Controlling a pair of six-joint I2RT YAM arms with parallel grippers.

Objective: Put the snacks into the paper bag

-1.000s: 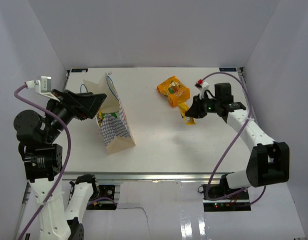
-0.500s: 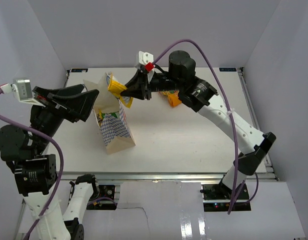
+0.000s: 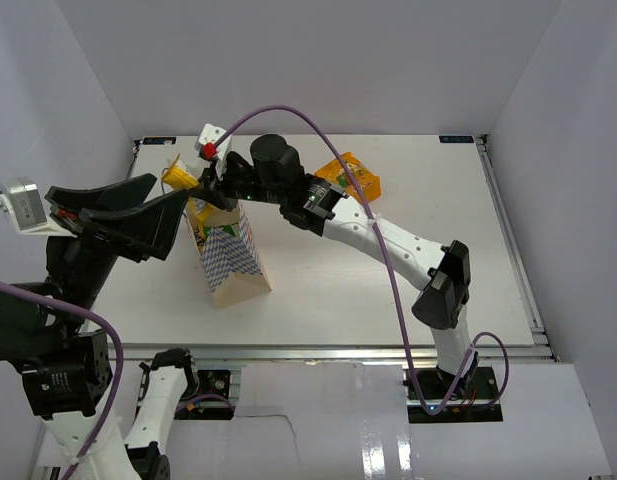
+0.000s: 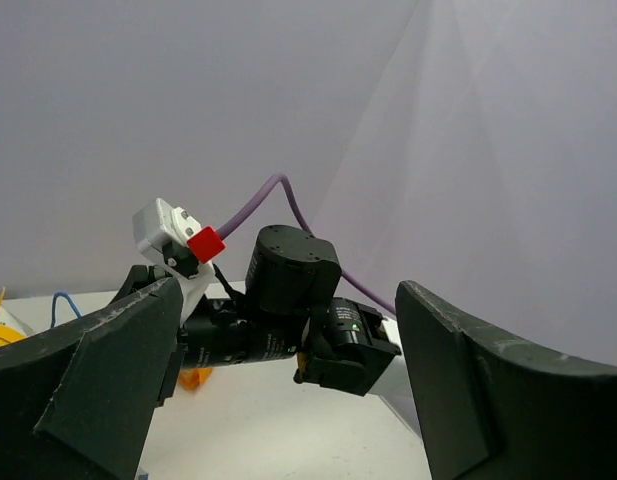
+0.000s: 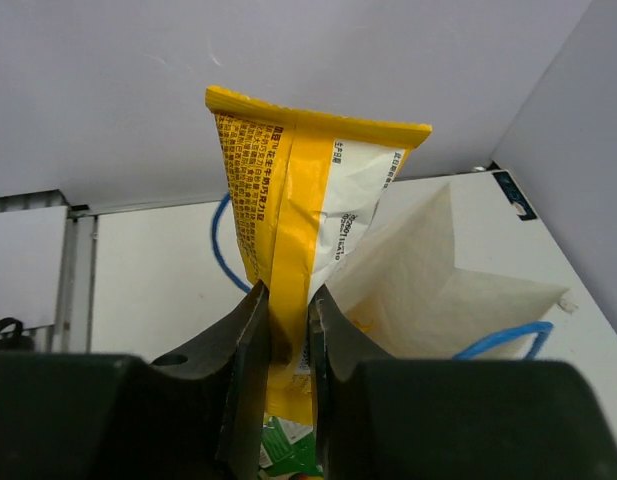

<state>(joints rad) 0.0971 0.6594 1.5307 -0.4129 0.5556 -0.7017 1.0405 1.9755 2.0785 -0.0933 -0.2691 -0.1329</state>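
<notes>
Your left gripper [image 3: 166,215] hangs at the left of the frame, jaws spread wide with nothing between them, just beside the paper bag [image 3: 233,265]. The bag sits left of centre on the tabletop [image 3: 388,290], mouth open. Just beyond it, your right gripper [image 3: 206,188] is pinched tight on a yellow wrapper [image 3: 178,178], holding it above the bag's far rim. A green-white packet [image 5: 288,455] shows below the wrapper. Farther right, the puffy orange bag [image 3: 356,176] lies on the tabletop, partly behind the right arm.

White table [image 3: 388,290] enclosed by plain pale walls [image 3: 288,60].
</notes>
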